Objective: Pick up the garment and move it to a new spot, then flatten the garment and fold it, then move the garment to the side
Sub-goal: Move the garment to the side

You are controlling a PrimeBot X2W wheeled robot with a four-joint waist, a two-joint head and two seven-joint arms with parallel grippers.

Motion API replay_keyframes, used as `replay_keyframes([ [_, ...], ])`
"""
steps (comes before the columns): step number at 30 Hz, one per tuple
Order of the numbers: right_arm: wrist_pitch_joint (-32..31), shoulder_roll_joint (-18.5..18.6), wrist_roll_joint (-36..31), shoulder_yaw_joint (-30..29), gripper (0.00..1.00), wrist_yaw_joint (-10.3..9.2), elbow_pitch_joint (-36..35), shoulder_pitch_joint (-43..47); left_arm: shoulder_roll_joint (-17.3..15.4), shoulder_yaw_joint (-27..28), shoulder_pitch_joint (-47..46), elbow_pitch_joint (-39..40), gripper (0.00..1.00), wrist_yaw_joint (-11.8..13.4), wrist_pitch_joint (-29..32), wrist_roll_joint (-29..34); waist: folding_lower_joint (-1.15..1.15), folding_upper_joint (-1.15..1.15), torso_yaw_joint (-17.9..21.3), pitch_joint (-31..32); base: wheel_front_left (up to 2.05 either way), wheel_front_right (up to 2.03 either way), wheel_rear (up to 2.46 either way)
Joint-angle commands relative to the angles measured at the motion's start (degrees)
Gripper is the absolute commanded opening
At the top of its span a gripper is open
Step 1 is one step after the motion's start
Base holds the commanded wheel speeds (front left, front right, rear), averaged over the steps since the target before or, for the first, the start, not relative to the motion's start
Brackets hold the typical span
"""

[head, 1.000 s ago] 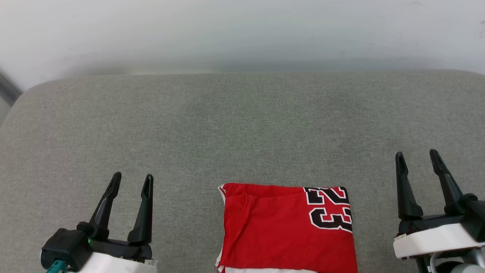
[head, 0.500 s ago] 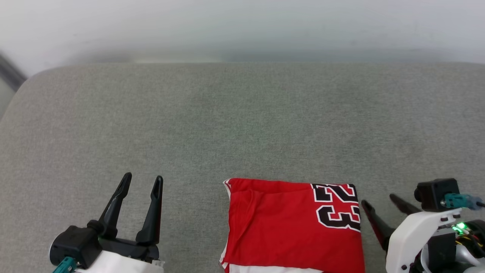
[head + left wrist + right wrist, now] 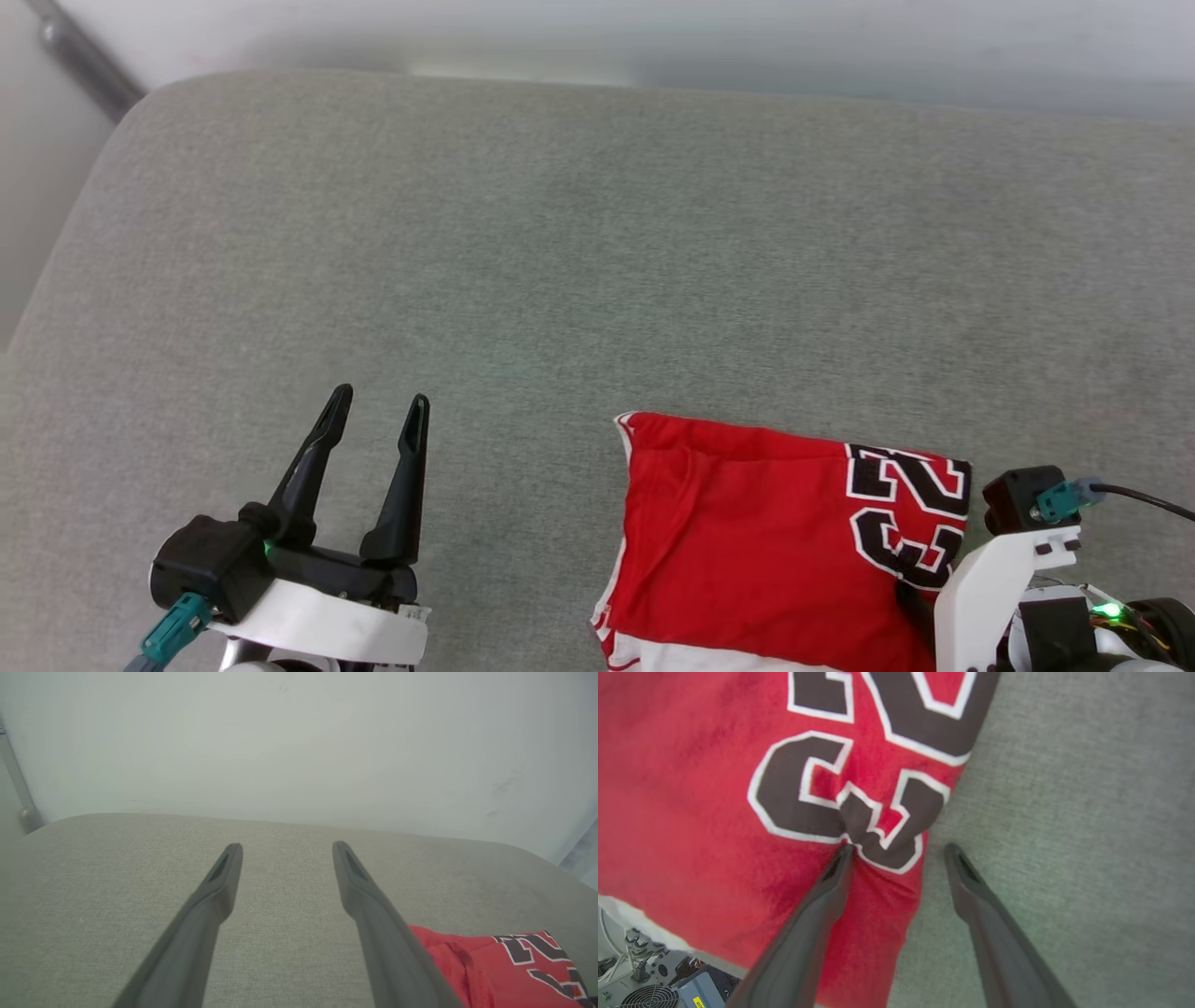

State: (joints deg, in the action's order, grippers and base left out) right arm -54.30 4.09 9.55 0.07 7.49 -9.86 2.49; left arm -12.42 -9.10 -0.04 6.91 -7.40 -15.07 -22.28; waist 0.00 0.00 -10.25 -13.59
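Garment (image 3: pixel 775 532): folded to a flat red packet on the grey pad (image 3: pixel 560 233), at its near edge, right of centre in the head view. The near end runs out of that view, with a white band showing there. The black "23" sits at the far right corner, digits turned sideways.

Right tool (image 3: pixel 900 848): fingers apart, nothing clamped. In the right wrist view it straddles the packet's right edge. 1 fingertip is on the red cloth at the foot of the "3", where the fabric puckers, so it looks to be pressing. The other is over bare pad just beside the edge.

Left tool (image 3: pixel 382 397): fingers apart, empty. It hovers over bare pad, well apart from the packet's left edge and pointing away from the robot.

Key relation: the right arm is the nearer by far. The packet lies to the left of its outer finger, so the edge sits between the 2 fingers.

Orientation: the far edge slopes slightly toward the robot on the right, so the packet is a little skewed. The long axis seems to run near to far. With the near end cut off, I cannot be sure.

Judgement: folding looks done and the move to the side is in hand. Closing on that edge should catch every layer, otherwise the fold may open.
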Motion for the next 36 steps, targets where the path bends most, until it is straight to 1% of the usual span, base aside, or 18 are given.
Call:
replay_keyframes([
  [1, 0.6, -0.4, -0.3, 0.0, 1.0, -0.01, 1.3, -0.4, 0.1, -0.1, -0.7, -0.2, 1.0, -0.1, -0.1, 0.0, 0.0, 0.0, -1.3, -1.0, 0.0, 0.0, 0.0],
  [5, 1.5, -1.0, -1.2, 2.5, 1.0, 0.08, 5.7, -0.3, 0.4, -0.3, -0.9, -0.5, 1.0, -0.1, -0.1, 0.1, 0.0, 0.0, -2.2, -1.4, 0.0, 0.0, 0.0],
  [6, 1.7, -0.9, -1.4, 3.3, 0.72, 0.1, 6.8, 0.0, 0.4, -0.4, -1.0, -0.6, 1.0, -0.1, -0.1, 0.1, 0.0, 0.0, -2.3, -1.4, 0.0, 0.0, 0.0],
  [7, 2.1, -0.8, -1.6, 3.9, 0.33, 0.13, 7.8, 0.1, 0.5, -0.6, -1.1, -0.7, 1.0, -0.1, -0.1, 0.1, 0.0, 0.0, -2.5, -1.4, 0.0, 0.0, 0.0],
  [8, 2.9, -0.7, -2.0, 4.1, 0.0, 0.13, 8.5, -0.2, 0.6, -0.6, -1.2, -0.8, 1.0, -0.1, -0.1, 0.1, 0.0, 0.0, -2.5, -1.4, 0.0, 0.0, 0.0],
  [12, 6.2, 0.9, -3.9, 4.7, 0.0, 0.03, 9.7, -1.9, 0.7, -0.8, -1.0, -1.1, 1.0, -0.1, -0.1, 0.1, 0.0, 0.0, -2.0, -0.6, 0.0, 0.0, 0.0],
  [13, 7.0, 1.8, -4.8, 5.3, 0.0, -0.01, 9.6, -2.8, 0.6, -0.8, -0.8, -1.2, 1.0, -0.1, -0.1, 0.0, 0.0, 0.0, -1.7, -0.4, 0.0, 0.0, 0.0],
  [15, 8.4, 5.0, -8.4, 7.0, 0.0, -0.08, 8.5, -4.7, 0.5, -1.0, -0.6, -1.2, 1.0, -0.1, -0.1, 0.1, 0.0, 0.0, -0.8, 0.2, 0.0, 0.0, 0.0],
  [17, 9.2, 6.8, -10.8, 8.9, 0.0, -0.07, 7.0, -6.7, 0.8, -1.2, -0.2, -0.8, 1.0, -0.1, -0.1, -0.3, 0.0, 0.0, 0.8, 0.6, 0.0, 0.0, 0.0],
  [19, 9.1, 9.4, -13.2, 12.1, 0.0, -0.05, 5.5, -8.9, 1.1, -1.7, 0.2, -0.4, 1.0, -0.1, -0.1, -0.4, 0.0, 0.0, 2.9, 0.7, 0.0, 0.0, 0.0],
  [21, 8.3, 12.4, -14.9, 15.2, 0.0, -0.03, 4.6, -11.2, 1.5, -2.7, 0.0, 0.0, 1.0, -0.1, -0.1, 0.1, 0.0, 0.0, 5.2, 0.5, 0.0, 0.0, 0.0],
  [24, 6.7, 18.8, -16.0, 19.6, 0.0, -0.03, 3.4, -15.9, 2.2, -3.4, -0.7, 0.8, 1.0, -0.1, -0.1, 0.5, 0.0, 0.0, 9.6, -0.3, 0.0, 0.0, 0.0],
  [28, 5.2, 26.7, -14.6, 25.1, 0.0, -0.03, 3.0, -22.3, 2.8, -4.7, -2.3, 2.0, 1.0, -0.1, -0.1, 1.4, 0.0, 0.0, 16.6, -2.5, 0.0, 0.0, 0.0],
  [30, 4.8, 31.2, -14.2, 28.1, 0.0, -0.05, 3.4, -26.0, 2.0, -6.1, -3.5, 2.5, 1.0, -0.1, -0.1, 1.8, 0.0, 0.0, 19.9, -4.1, 0.0, 0.0, 0.0],
  [33, 5.1, 35.2, -12.7, 31.2, 0.0, -0.05, 4.4, -30.6, 0.7, -7.9, -5.4, 3.0, 1.0, -0.1, -0.1, 2.5, 0.0, 0.0, 24.4, -6.9, 0.0, 0.0, 0.0],
  [36, 6.4, 38.2, -11.4, 30.7, 0.0, -0.05, 6.4, -33.8, 0.1, -9.6, -7.5, 3.3, 1.0, -0.1, -0.1, 2.8, 0.0, 0.0, 27.6, -9.5, 0.0, 0.0, 0.0],
])
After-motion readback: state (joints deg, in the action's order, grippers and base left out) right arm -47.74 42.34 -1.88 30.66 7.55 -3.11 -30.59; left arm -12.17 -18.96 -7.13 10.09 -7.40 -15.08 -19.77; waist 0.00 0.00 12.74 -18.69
